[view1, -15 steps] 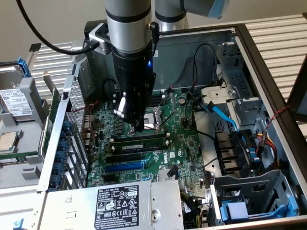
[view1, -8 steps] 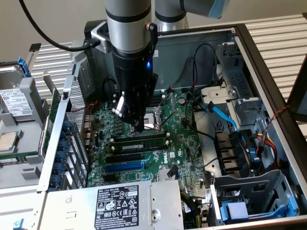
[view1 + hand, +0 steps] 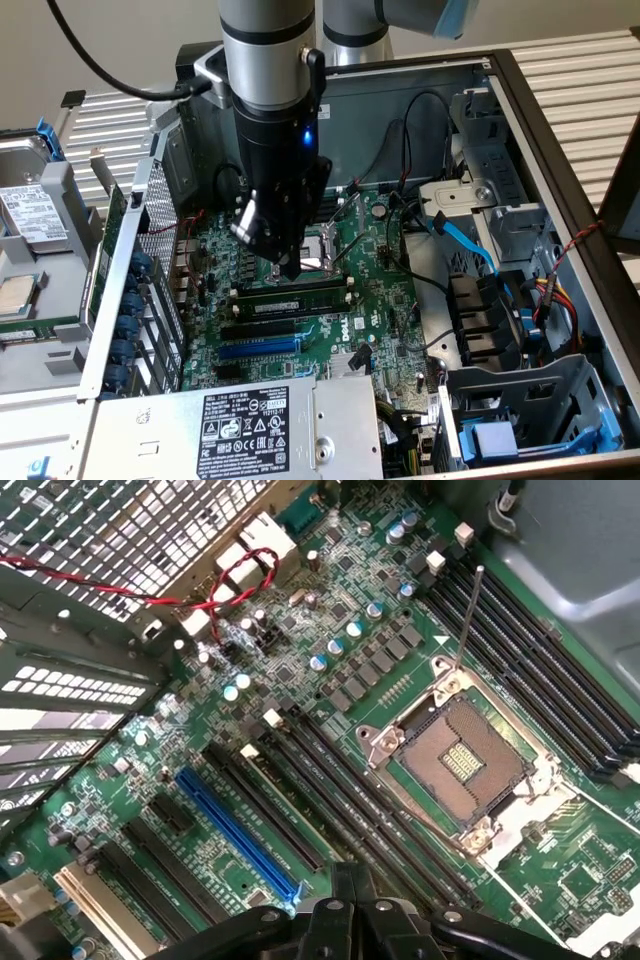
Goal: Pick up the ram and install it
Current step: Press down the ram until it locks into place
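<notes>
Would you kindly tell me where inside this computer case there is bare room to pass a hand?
The grey case floor between the motherboard and the drive cage is fairly open, though cables cross it. It is crowded around the CPU socket, where the gripper hangs just above the ram.

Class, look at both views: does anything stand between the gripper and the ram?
Nothing visible does. The shut gripper hangs close above the ram, which lies on the motherboard beside the CPU socket. No cable crosses the gap.
</notes>
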Tool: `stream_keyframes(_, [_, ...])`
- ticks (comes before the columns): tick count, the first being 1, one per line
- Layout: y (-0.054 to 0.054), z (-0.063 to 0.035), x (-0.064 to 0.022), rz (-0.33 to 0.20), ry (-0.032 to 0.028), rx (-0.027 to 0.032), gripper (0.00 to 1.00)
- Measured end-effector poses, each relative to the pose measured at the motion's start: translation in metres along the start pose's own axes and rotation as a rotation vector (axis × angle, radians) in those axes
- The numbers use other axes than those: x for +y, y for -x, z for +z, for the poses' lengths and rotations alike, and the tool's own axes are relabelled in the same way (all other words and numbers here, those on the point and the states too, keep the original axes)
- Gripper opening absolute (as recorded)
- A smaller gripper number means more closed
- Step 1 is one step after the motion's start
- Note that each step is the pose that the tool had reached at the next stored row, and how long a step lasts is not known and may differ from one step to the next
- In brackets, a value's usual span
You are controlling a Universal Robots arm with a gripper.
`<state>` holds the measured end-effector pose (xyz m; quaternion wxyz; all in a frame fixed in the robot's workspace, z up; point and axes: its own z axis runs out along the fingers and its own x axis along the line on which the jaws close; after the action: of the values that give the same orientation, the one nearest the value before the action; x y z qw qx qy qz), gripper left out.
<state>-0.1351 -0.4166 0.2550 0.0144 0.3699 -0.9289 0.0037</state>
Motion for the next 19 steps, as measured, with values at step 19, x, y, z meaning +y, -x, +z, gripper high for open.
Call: stream_keyframes(19, [0.0000, 0.0001, 0.0000, 0.239, 0.0039, 0.0017, 0.11])
